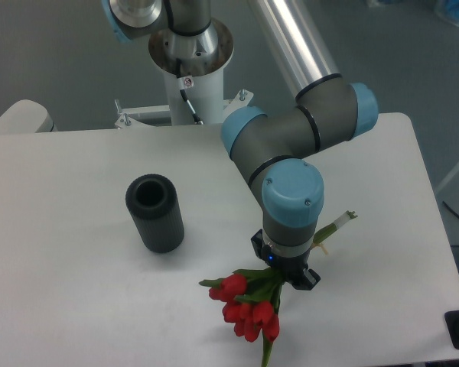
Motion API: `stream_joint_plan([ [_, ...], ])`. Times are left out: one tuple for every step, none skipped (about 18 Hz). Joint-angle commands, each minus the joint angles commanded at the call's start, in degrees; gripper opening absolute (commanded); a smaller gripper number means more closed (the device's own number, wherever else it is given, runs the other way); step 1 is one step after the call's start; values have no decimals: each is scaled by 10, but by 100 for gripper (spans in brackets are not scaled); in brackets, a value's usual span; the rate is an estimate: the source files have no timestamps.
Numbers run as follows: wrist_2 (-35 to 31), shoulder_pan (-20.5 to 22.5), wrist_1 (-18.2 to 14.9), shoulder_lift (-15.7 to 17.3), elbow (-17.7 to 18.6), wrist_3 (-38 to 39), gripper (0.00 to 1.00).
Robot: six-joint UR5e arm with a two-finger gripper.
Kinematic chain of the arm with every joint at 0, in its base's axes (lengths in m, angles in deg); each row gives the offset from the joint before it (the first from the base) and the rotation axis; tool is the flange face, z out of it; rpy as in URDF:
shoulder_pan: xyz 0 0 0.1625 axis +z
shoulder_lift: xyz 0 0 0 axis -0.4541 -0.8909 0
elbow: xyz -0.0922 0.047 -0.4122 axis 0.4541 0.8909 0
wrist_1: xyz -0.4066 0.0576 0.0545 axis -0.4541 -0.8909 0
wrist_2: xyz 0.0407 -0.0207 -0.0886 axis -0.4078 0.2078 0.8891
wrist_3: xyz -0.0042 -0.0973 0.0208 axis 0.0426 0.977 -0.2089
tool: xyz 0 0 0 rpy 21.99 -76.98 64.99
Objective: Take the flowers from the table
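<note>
- Reading any writing proved impossible: a small red-and-white sticker (187, 81) on the arm's white post (190, 73) was too blurred.
- The white bench (69, 298) had rounded corners; grey floor (53, 53) lay behind.
- The flowers (246, 310) were near the front edge, stems running under the arm's wrist.
- The fingers (285, 277) were at the stems, hidden; their state could not be told.
- A black ribbed cylinder (154, 212) stood well apart.
</note>
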Motion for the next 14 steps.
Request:
stream_joint_plan([
  [0,0,0,0,0,0,21],
  [0,0,0,0,0,0,21],
  [0,0,0,0,0,0,21],
  [0,0,0,0,0,0,22],
  [0,1,-1,0,-1,0,22],
  [-1,1,-1,1,-1,-1,22],
  [0,2,-2,0,-3,-3,22],
  [0,2,-2,0,-5,-6,22],
  [0,4,-3,0,-6,-12,22],
  [0,8,-3,0,-6,-19,22],
  [0,9,-3,0,-6,-24,21],
  [0,9,-3,0,-6,-25,21],
  [-1,10,-3,-1,-6,-25,21],
  [-1,9,-3,-2,-6,-25,21],
])
